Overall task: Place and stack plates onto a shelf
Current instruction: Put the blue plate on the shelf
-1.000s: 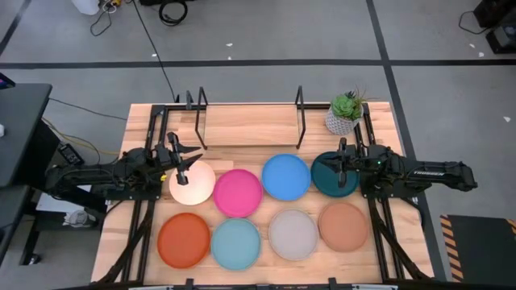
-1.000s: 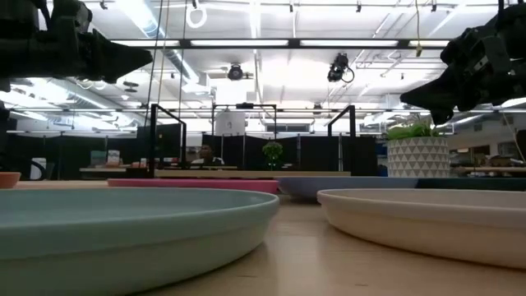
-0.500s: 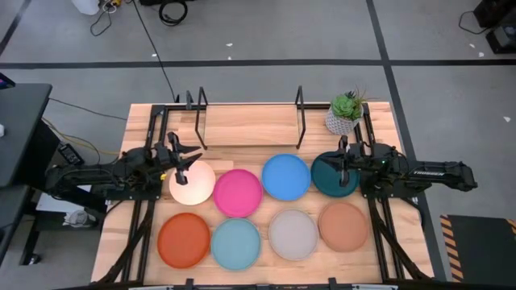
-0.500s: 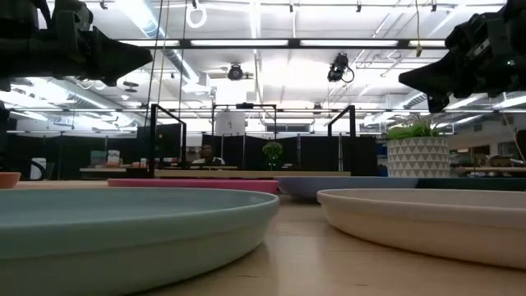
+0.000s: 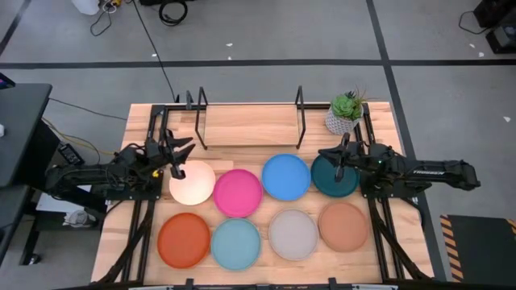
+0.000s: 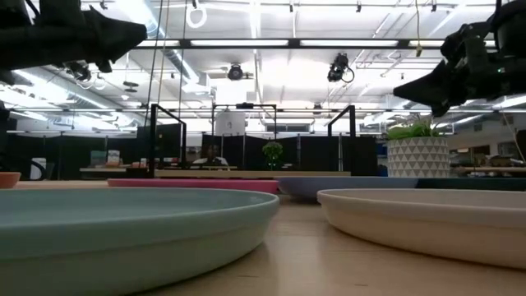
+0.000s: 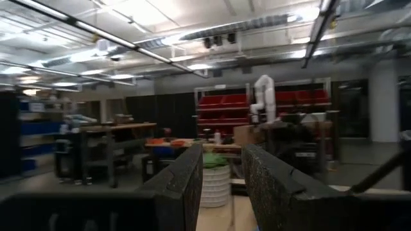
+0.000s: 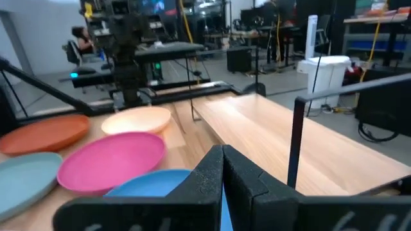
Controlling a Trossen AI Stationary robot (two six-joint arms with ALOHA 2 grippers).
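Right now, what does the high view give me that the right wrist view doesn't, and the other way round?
Only the high view shows all eight plates, including the dark teal plate under the right gripper, the grey plate and the tan-brown plate, plus the potted plant and the left gripper by the cream plate. Only the right wrist view shows the room behind and a seated person. Both show the empty shelf, the pink plate and the blue plate.
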